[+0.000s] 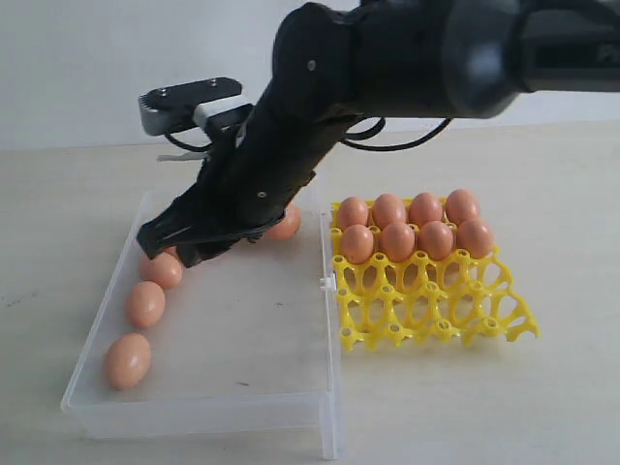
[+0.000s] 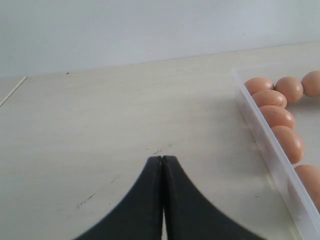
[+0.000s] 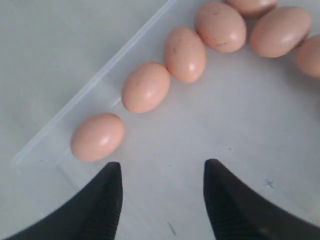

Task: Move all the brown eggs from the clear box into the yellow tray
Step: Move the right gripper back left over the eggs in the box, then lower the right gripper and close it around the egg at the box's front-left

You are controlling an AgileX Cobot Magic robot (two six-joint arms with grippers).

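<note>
The clear box (image 1: 208,412) lies on the left of the table with brown eggs (image 1: 144,303) lined along its left wall and more (image 1: 287,224) at the back. My right gripper (image 1: 170,244) reaches across into the box and hangs open over its bare floor (image 3: 225,125), nothing between its fingers; the closest egg (image 3: 97,136) sits just beyond one fingertip (image 3: 112,172). The yellow tray (image 1: 426,305) stands right of the box with several eggs (image 1: 397,240) in its two back rows. My left gripper (image 2: 161,159) is shut and empty over bare table, beside the box wall (image 2: 265,145).
The right arm's dark body (image 1: 291,145) hides the back middle of the box. The tray's front rows of cups (image 1: 387,329) hold nothing. Pale tabletop (image 1: 465,407) surrounds box and tray, with a white wall behind.
</note>
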